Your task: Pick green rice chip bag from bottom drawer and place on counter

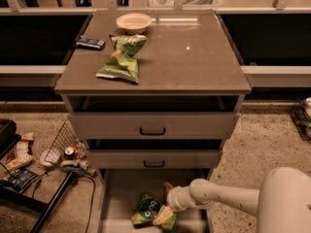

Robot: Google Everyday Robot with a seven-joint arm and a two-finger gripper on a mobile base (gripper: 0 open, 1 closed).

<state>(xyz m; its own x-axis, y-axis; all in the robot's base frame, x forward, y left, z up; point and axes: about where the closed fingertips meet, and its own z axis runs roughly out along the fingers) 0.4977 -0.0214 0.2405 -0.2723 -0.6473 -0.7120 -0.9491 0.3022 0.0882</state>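
The green rice chip bag, crumpled with a dark round logo, lies on the pale floor of the pulled-out bottom drawer. My gripper reaches into the drawer from the right on a white arm. It is at the bag's right edge and open, with one finger pointing up behind the bag and the other low beside it. The counter is the grey-brown top slab above.
On the counter lie a paler twisted green bag, a white bowl and a dark blue packet. The two upper drawers stand slightly open above the bottom one. A wire basket and clutter sit on the floor at left.
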